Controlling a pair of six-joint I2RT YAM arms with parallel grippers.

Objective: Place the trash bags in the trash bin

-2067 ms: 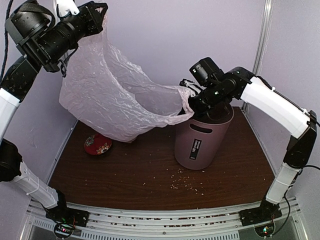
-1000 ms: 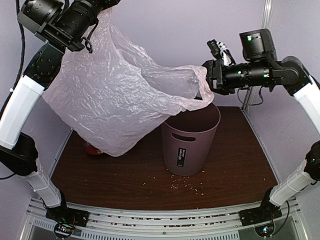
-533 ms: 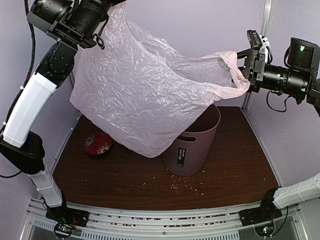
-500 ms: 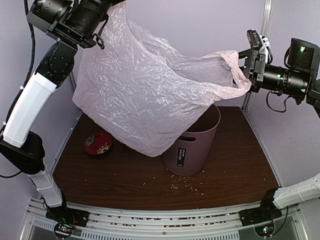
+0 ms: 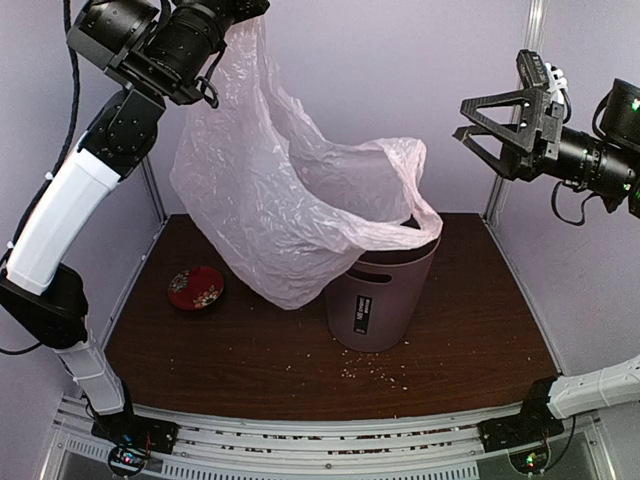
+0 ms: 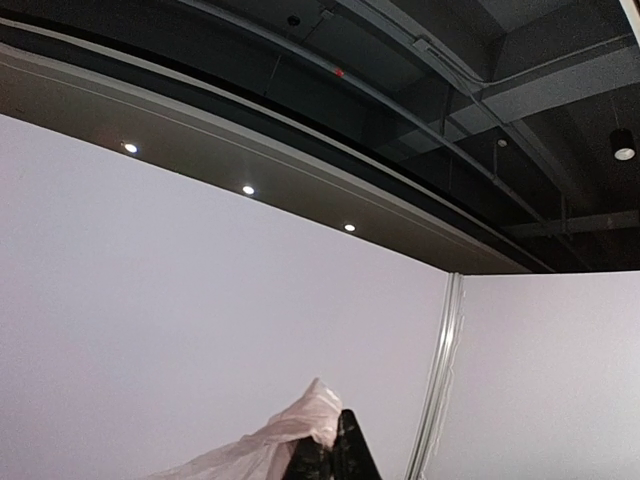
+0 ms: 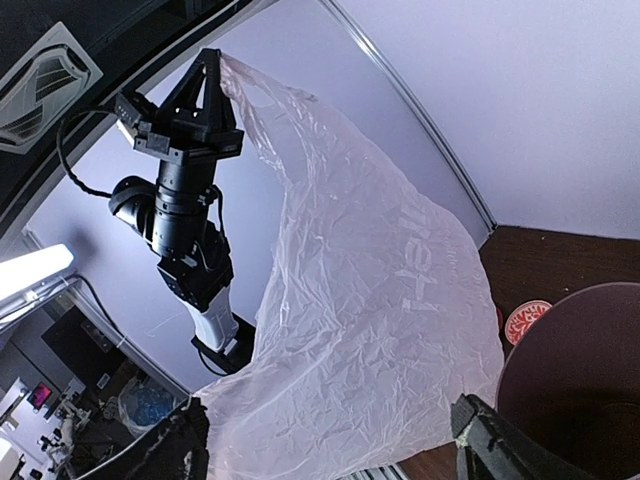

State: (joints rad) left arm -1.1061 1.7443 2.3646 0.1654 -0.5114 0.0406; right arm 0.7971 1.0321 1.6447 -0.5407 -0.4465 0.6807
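Left gripper (image 5: 247,12): clamped shut on the top corner of the bag, held high at the upper left. It sits about where it was half a second ago. The left wrist view shows mostly ceiling and wall, with the dark fingertips (image 6: 338,455) pressed together with a peak of plastic beside them.

Bowl (image 5: 196,288): small and red, on the table (image 5: 470,320) at the left, well apart from the bin. It has not moved.

Bag (image 5: 290,210): thin, crinkly, pale pink. It hangs from the left gripper alone. Half a second ago it was stretched wide between both grippers. Now its right edge has dropped and hangs loose in the air. The bulk sags outside, down the bin's left side, with its lowest point low beside the bin wall. No plastic can be seen inside the bin.

Bin (image 5: 385,300): mauve-brown, upright near the middle of the table, black label facing front. It stands in the same spot as before, and its left rim is hidden by the bag.

Crumbs (image 5: 375,372): scattered on the table just in front of the bin.

Right gripper (image 5: 461,118): jaws spread wide and holding nothing, up at the right, clear of the bag. Half a second ago it pinched the bag's right edge.
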